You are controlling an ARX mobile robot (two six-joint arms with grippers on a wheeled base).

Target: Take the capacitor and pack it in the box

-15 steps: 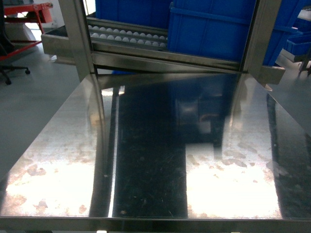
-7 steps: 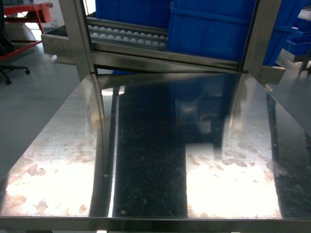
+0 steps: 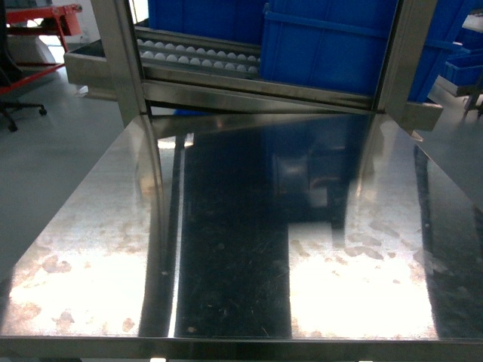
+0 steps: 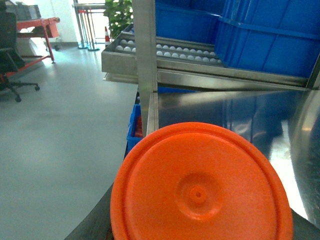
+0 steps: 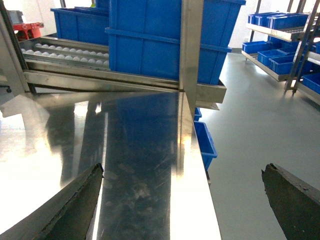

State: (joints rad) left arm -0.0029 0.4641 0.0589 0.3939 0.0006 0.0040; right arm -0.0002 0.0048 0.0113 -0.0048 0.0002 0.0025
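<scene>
The capacitor, a round orange plastic disc (image 4: pixel 200 187) with a small raised hub, is filling the lower half of the left wrist view, blocking much of the left gripper, which is partly open and most likely holding the disc. In the right wrist view, the right gripper (image 5: pixel 182 205) is standing wide apart, its two dark fingers (image 5: pixel 75 207) framing the bottom corners with nothing between them, over the right edge of a scuffed, reflective stainless steel table (image 3: pixel 226 249). The head view is showing that tabletop alone, with neither arm in it. Beyond the table's far edge, a steel roller conveyor with white rollers (image 3: pixel 200 56) is running behind two upright steel posts (image 3: pixel 121 60), carrying large blue plastic bins (image 3: pixel 324 45). The right wrist and head views are showing more small blue bins on racks (image 5: pixel 280 30) across the grey floor; only the left wrist view is showing a green potted plant (image 4: pixel 119 15). No pink box is appearing in any view.
</scene>
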